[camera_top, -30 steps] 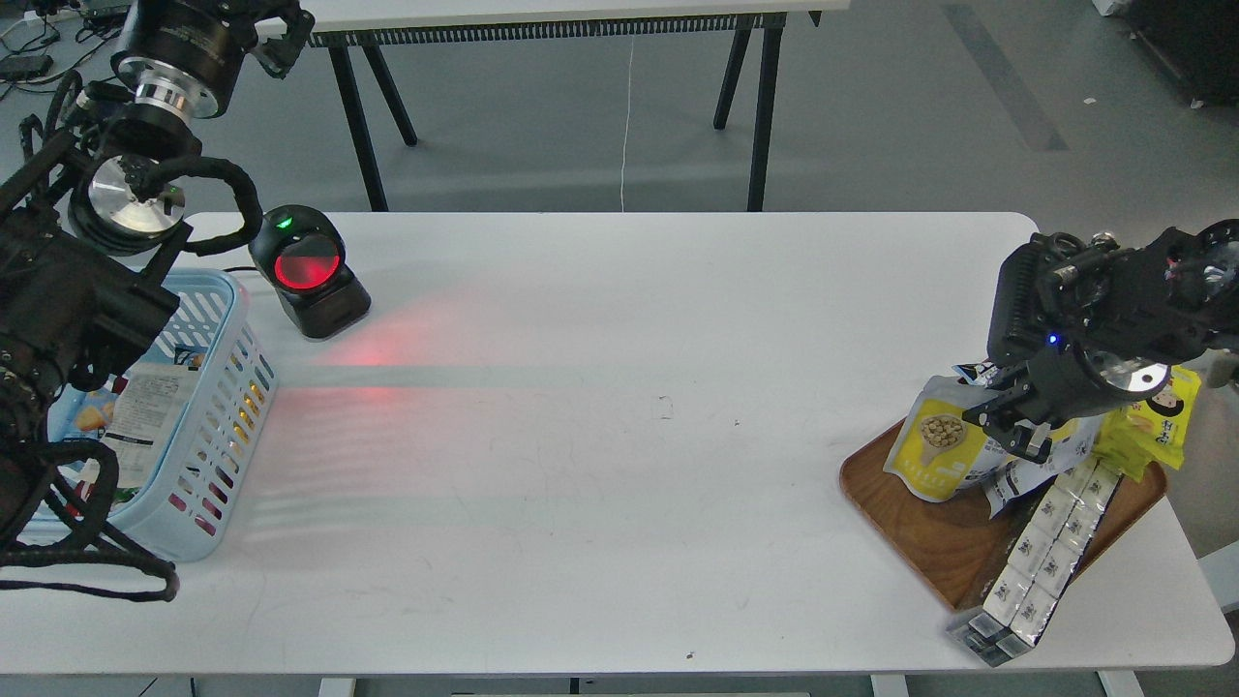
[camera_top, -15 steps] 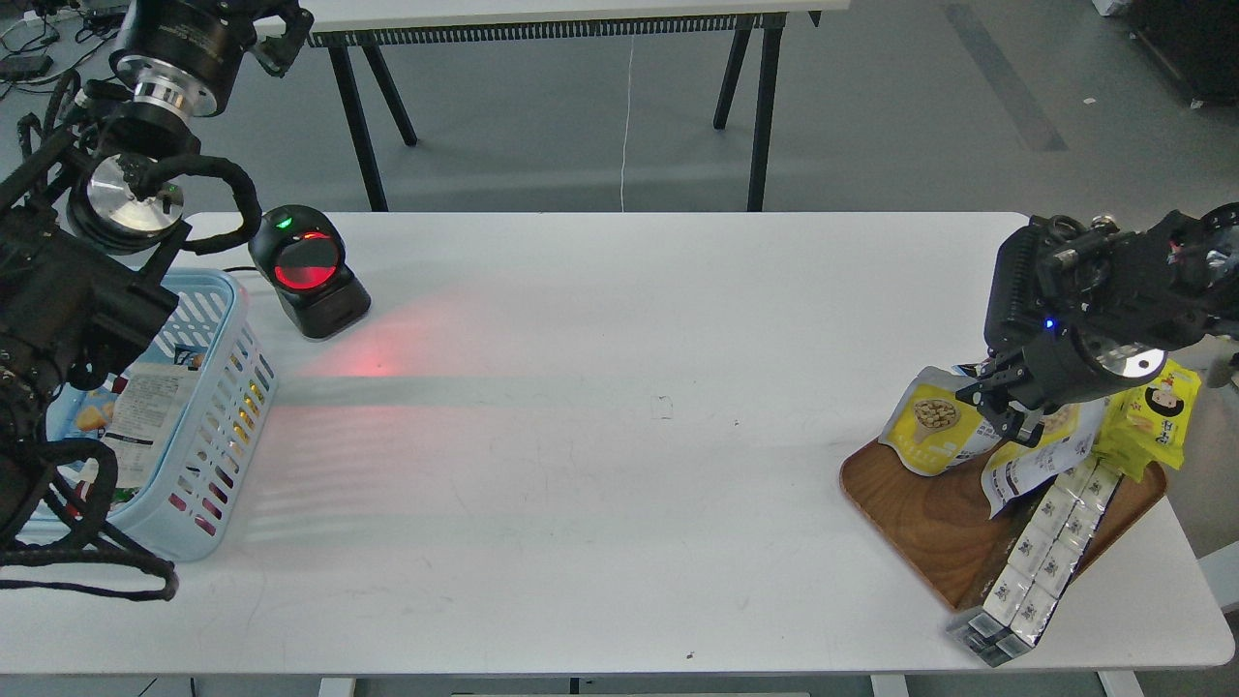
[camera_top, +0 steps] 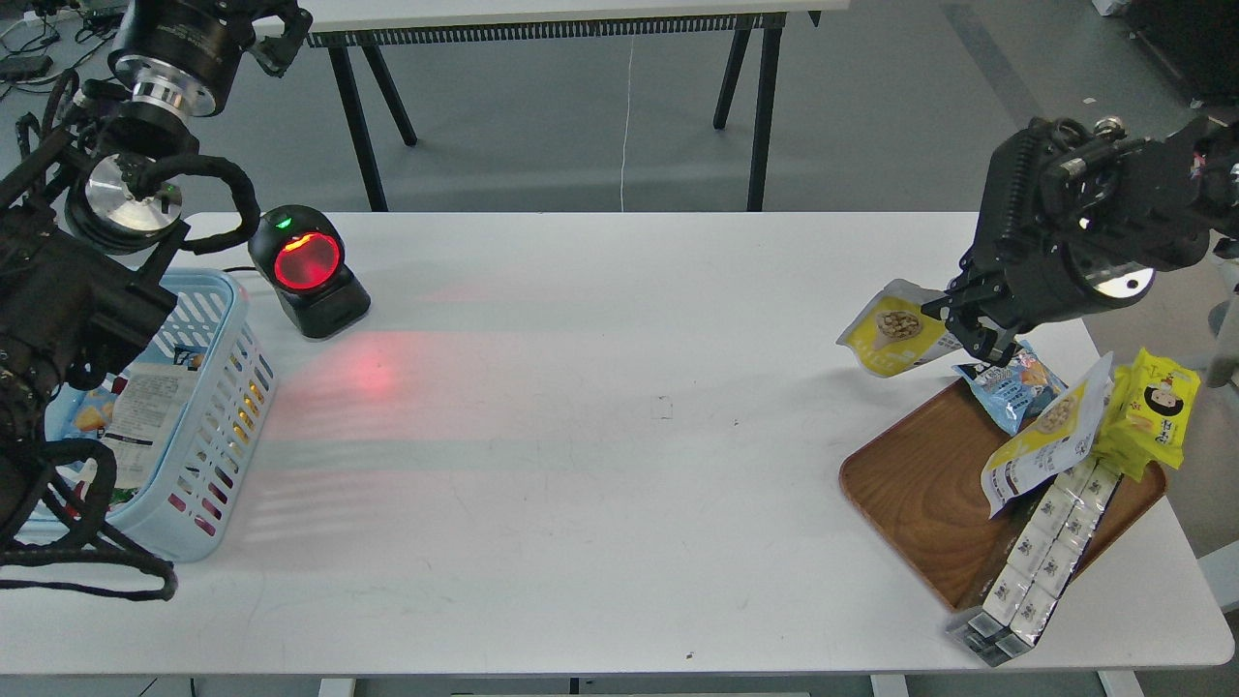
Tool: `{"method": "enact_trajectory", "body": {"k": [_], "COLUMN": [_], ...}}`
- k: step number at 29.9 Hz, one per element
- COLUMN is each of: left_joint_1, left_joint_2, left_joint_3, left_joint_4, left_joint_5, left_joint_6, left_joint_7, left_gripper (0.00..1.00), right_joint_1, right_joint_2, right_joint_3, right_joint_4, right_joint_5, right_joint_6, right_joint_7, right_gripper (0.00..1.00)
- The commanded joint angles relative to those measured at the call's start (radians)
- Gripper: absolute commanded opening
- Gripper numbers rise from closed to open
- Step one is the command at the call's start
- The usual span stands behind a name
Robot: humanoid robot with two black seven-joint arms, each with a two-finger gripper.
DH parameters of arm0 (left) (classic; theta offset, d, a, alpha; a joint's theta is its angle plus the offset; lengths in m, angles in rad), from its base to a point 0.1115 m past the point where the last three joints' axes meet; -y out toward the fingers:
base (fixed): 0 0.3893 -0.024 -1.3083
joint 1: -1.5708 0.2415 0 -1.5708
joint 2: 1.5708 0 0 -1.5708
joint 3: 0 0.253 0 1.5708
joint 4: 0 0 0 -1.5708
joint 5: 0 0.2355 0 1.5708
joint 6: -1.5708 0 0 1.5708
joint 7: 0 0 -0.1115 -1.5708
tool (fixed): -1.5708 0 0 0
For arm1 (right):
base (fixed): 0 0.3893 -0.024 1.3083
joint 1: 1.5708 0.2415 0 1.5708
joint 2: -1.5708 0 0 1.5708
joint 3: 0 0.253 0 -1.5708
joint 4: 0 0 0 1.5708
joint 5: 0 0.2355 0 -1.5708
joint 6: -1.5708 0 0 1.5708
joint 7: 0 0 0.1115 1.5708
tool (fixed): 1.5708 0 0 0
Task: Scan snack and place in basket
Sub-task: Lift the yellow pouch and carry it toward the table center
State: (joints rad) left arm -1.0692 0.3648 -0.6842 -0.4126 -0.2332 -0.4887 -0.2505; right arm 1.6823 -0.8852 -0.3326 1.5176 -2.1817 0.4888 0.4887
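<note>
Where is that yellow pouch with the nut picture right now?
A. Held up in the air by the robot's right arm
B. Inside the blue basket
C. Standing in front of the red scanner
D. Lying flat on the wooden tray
A: the right gripper has its jaws shut on the pouch, which hangs clear above the table, left of the tray and far from the basket.

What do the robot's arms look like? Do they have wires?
Both arms are black and chunky, with shiny silver round caps. The left arm has looping black cables. The right gripper is black too, with small dark jaws.
</note>
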Motion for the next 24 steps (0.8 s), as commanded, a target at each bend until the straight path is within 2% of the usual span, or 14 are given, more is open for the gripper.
{"method": "enact_trajectory", "body": {"k": [1,17,24], "left_joint_1": [0.002,0.002,0.002], "left_joint_2": [0.006,0.016,0.017], "left_joint_3": [0.0,0.002,0.0], "left_joint_4": [0.0,0.0,0.0], "left_joint_5": [0.0,0.002,0.002], "left_joint_6": [0.0,0.0,0.0], "left_joint_7": [0.0,0.0,0.0], "left_gripper": [1.0,1.0,1.0], "right_joint_1": [-0.004,-0.093,-0.127], "right_joint_2": [0.023,0.236,0.334], "right_joint_3": [0.076,0.271,0.282], "right_joint_4": [-0.002,-0.005,-0.011], "right_joint_5": [0.0,0.0,0.0], "right_joint_6": [0.0,0.0,0.0], "right_joint_7": [0.0,0.0,0.0], "right_gripper": [0.0,0.0,0.0]}}
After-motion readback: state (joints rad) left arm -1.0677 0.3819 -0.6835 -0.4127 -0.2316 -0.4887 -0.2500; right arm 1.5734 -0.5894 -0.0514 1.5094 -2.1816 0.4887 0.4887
